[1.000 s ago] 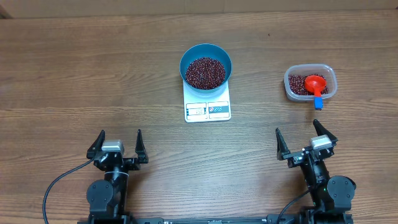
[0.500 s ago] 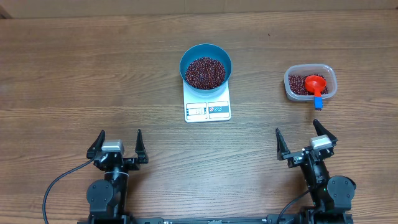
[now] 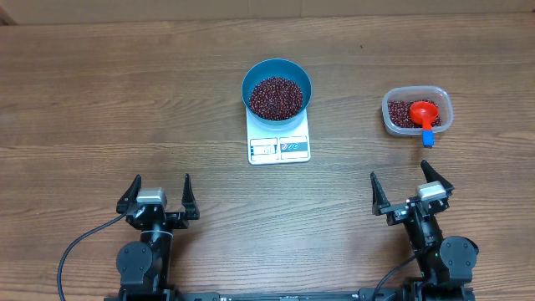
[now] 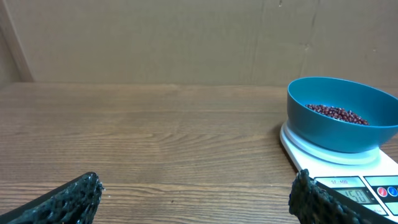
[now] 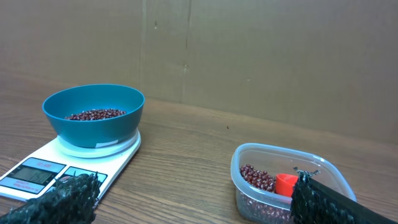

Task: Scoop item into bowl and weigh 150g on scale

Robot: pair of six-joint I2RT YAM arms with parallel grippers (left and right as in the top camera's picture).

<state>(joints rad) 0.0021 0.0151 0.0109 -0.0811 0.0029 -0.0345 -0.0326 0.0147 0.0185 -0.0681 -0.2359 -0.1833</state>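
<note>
The blue bowl (image 3: 277, 77) stands on the white scale (image 3: 279, 147) at the table's middle back, with a heap of dark red-brown beans (image 3: 277, 97) inside it. From the left wrist view the bowl (image 4: 341, 120) and scale (image 4: 348, 184) sit far to the right; in the right wrist view the bowl (image 5: 94, 118) and scale (image 5: 43, 172) lie to the left. My left gripper (image 3: 158, 187) rests open near the front left. My right gripper (image 3: 406, 184) rests open near the front right. Neither holds anything.
A clear plastic tub (image 3: 417, 112) at the back right holds more beans and a red scoop (image 3: 425, 111) with a blue handle end (image 3: 428, 139) over the rim. The tub (image 5: 287, 184) is close ahead in the right wrist view. A cardboard wall (image 4: 186, 37) backs the table.
</note>
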